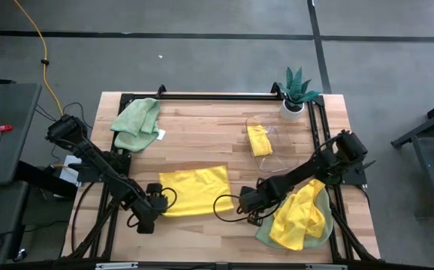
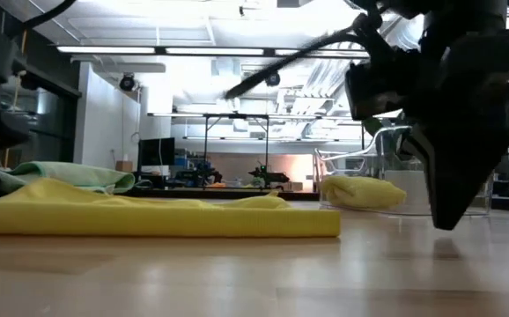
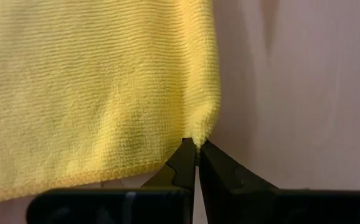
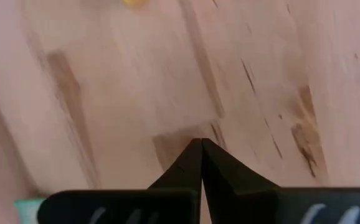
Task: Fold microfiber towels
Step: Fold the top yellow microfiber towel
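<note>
A bright yellow towel [image 1: 194,189] lies spread flat on the middle of the wooden table; it also shows in the low view [image 2: 149,218]. My left gripper [image 1: 159,199] is at the towel's near-left corner and is shut on it [image 3: 197,147]. My right gripper [image 1: 241,201] is shut and empty. It hovers just above bare wood [image 4: 200,144] a little to the right of the towel's near-right corner, and shows in the low view [image 2: 453,216]. My left gripper pinches the yellow towel's corner [image 3: 202,127] between its two fingertips, only at their free ends. The fingers come low from the table's left side. The corner puckers at the tips, and the remainder of the towel lies flat on the table.
A pale green towel [image 1: 136,124] lies crumpled at the far left. A folded yellow towel [image 1: 259,139] sits in a clear container [image 1: 277,131] at the far right. A yellow-on-green heap [image 1: 301,217] lies at the near right. A potted plant [image 1: 298,91] stands at the far right corner.
</note>
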